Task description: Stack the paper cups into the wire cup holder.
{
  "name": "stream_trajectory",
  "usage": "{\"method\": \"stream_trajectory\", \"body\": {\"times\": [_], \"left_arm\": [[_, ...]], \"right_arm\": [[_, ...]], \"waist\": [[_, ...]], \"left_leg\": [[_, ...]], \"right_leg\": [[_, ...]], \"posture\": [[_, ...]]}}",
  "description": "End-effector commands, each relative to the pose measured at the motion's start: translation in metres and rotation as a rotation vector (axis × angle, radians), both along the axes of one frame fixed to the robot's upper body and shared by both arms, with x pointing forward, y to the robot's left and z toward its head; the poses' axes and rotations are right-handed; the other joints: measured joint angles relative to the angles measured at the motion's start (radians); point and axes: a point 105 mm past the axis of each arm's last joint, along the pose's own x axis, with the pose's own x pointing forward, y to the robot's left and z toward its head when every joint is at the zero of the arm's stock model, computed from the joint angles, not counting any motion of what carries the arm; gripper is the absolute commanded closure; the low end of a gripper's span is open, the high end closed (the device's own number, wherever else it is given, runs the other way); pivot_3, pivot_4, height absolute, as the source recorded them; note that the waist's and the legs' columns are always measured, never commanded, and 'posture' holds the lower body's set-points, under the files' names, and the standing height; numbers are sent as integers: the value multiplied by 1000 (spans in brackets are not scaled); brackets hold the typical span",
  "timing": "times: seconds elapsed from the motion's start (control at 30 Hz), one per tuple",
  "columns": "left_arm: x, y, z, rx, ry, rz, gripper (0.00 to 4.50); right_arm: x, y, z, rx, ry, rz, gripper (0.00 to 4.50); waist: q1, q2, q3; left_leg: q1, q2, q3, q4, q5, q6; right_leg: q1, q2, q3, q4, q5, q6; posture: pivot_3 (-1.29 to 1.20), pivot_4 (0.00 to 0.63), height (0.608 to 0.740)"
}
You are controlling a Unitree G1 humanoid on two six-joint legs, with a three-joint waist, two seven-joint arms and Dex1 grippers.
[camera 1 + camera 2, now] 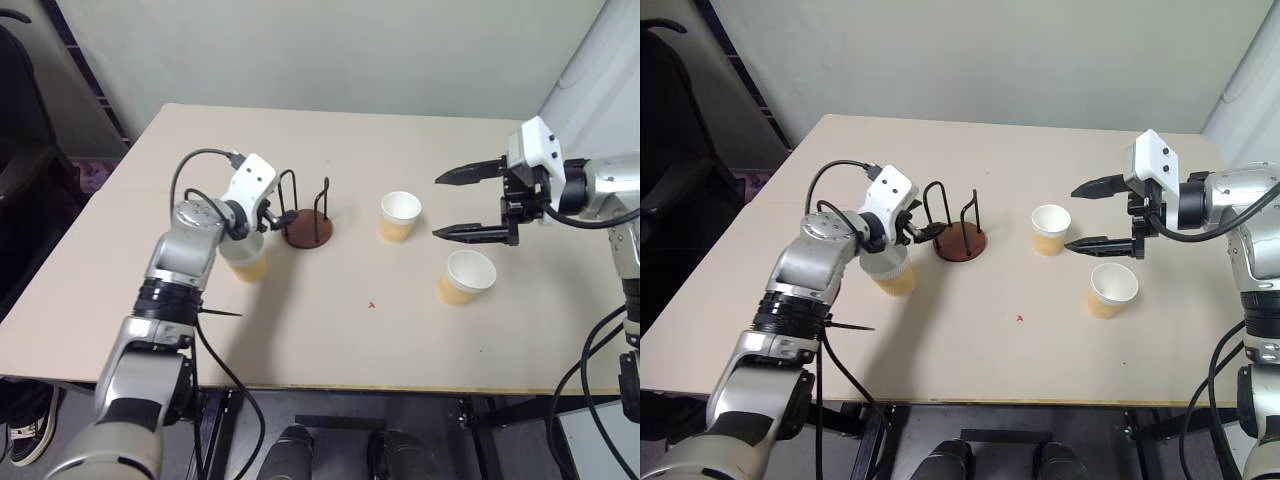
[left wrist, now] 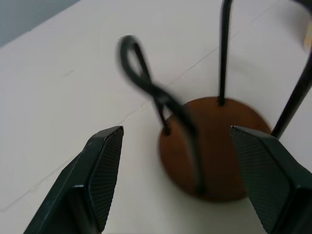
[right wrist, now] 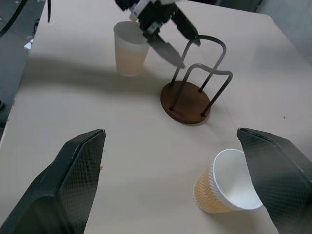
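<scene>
The wire cup holder (image 1: 308,232), a brown disc with black wire loops, stands left of the table's middle. My left gripper (image 1: 278,214) is open and empty, its tips right at the holder's left loop; in the left wrist view its fingers (image 2: 105,165) flank the holder (image 2: 219,146). One paper cup (image 1: 247,263) stands upright under my left wrist. A second cup (image 1: 400,216) stands right of the holder, and a third (image 1: 466,277) stands nearer the front. My right gripper (image 1: 470,203) hangs wide open and empty above and beside these two, pointing left.
The tan table (image 1: 330,350) has its front edge close to me and a wall behind its far edge. A black chair (image 1: 25,180) stands off the left side. A tiny red mark (image 1: 371,304) lies on the tabletop near the front.
</scene>
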Motion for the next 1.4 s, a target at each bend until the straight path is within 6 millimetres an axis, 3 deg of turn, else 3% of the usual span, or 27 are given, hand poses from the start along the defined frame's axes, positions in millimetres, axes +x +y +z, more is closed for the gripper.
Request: {"method": "stream_trajectory", "body": {"times": [0.03, 0.07, 0.37, 0.63, 0.77, 0.87, 0.97, 1.1, 1.27, 1.4], "left_arm": [[8, -1, 20, -8, -80, 49, 1155], [10, -1, 21, -6, -89, 60, 1340], [13, -5, 32, -25, -121, 57, 4488], [-3, -29, 51, -91, -120, -107, 4488], [-45, -63, 62, -84, -68, -396, 4488], [-83, -81, 54, -46, -14, -629, 4488], [-101, -96, 38, -29, 32, -744, 4488], [-109, -106, 15, 25, 72, -815, 4488], [-105, -115, 14, -20, 74, -819, 4488], [-107, -122, -1, 38, 82, -833, 4488]], "right_arm": [[-2, -4, 16, 12, -68, -13, 0], [-1, -5, 16, 11, -70, -16, 0], [0, -5, 16, 10, -75, -21, 0], [-8, -3, 13, -14, -49, 24, 0], [-26, 0, 2, -50, 15, 110, 0], [-27, -3, -14, -93, 49, 97, 0], [-31, 1, -20, -88, 70, 113, 0], [-39, 3, -33, -138, 97, 137, 0], [-53, -4, -34, -145, 121, 150, 0], [-51, -6, -35, -146, 120, 126, 0]], "waist": [[0, 0, 0], [0, 0, 0], [1, 0, 0], [2, -1, 0], [3, -1, 0], [3, -1, 0], [3, -1, 0], [1, -1, 0], [-3, -1, 0], [-3, -1, 0]], "left_leg": [[0, 0, 0, 0, 2, -3], [0, 0, 0, 0, 2, -3], [0, -2, 2, 1, 2, -3], [2, -2, 8, 3, 2, -2], [-2, -5, 12, 5, 2, -1], [-1, -5, 15, 7, 2, -1], [-1, -5, 16, 8, 1, 0], [2, 1, 18, 13, -6, 12], [3, 0, 24, 15, -6, 17], [2, -2, 27, 15, -5, 19]], "right_leg": [[0, 0, 0, 0, 0, 0], [0, 0, 0, 0, 0, 0], [0, 0, 1, 0, 1, 1], [2, 1, 4, 0, 1, 2], [3, 2, 4, 0, 2, 3], [3, 3, 5, -1, 1, 4], [4, 3, 8, -1, 1, 5], [4, 3, 15, 0, 1, 8], [6, 2, 24, -1, 4, 12], [8, 2, 27, -4, 4, 12]], "posture": [[0, 150, 740], [0, 150, 740], [0, 150, 740], [0, 150, 740], [0, 150, 740], [0, 150, 740], [0, 150, 740], [0, 150, 740], [0, 150, 740], [0, 150, 740]]}}
